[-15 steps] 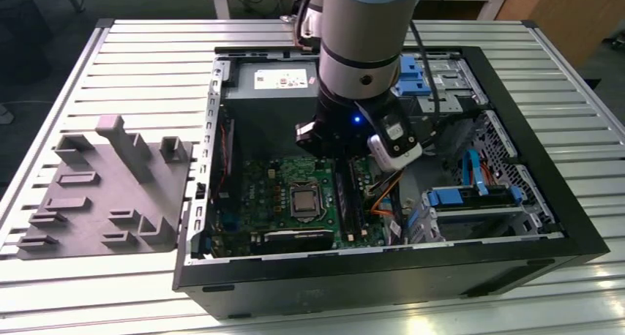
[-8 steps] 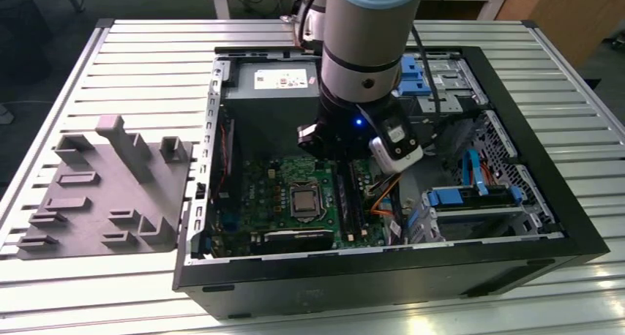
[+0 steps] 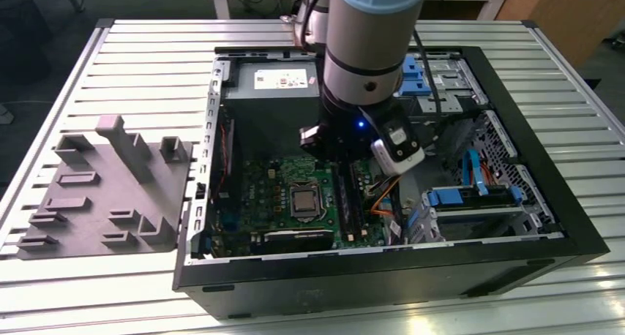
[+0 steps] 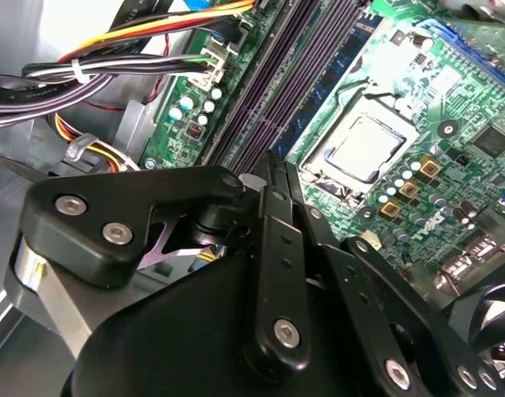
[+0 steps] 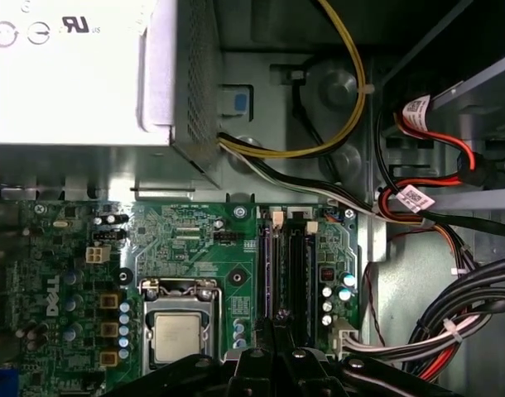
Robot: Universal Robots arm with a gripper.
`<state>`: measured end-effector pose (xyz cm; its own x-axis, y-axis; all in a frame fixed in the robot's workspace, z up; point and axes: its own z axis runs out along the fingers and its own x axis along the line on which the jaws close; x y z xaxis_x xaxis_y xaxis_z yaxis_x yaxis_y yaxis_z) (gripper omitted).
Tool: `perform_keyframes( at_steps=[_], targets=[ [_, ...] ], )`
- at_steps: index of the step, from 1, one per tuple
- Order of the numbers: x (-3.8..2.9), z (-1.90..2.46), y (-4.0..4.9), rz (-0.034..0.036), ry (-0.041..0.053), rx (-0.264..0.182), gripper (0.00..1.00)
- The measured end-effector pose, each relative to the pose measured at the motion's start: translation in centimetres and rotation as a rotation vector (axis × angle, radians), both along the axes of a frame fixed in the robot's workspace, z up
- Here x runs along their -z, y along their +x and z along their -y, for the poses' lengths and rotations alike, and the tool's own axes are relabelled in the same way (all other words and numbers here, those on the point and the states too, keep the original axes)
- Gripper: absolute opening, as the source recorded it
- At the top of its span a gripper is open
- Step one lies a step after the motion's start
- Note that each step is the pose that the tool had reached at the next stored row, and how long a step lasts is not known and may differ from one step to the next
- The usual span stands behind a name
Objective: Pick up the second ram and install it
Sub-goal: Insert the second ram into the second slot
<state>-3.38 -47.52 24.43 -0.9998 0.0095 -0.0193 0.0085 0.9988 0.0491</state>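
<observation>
My gripper (image 3: 341,162) reaches down into the open computer case (image 3: 547,258), just over the motherboard (image 3: 256,196). Its dark fingers (image 4: 269,178) are drawn close together above the long ram slots (image 5: 287,265) beside the processor socket (image 5: 176,331). A dark, narrow ram (image 5: 294,273) runs along one slot, straight out from the fingertips (image 5: 281,324). The gripper looks shut on its end. The linkage hides the contact itself in both wrist views.
A grey parts holder (image 3: 107,196) lies on the slatted table at the exterior view's left. Inside the case are the power supply (image 3: 278,79), bundled cables (image 5: 451,322), blue drive brackets (image 3: 469,197) and a fan (image 4: 492,318). The case walls close in on all sides.
</observation>
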Motion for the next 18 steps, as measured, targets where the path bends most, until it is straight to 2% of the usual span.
perform_keyframes(
  at_steps=[6,18],
  targets=[
    [0.27,0.05,0.1,-0.0001,-0.0001,0.0,0.12],
    [0.31,0.23,0.11,0.0,-0.0001,0.0,0.12]
  ],
)
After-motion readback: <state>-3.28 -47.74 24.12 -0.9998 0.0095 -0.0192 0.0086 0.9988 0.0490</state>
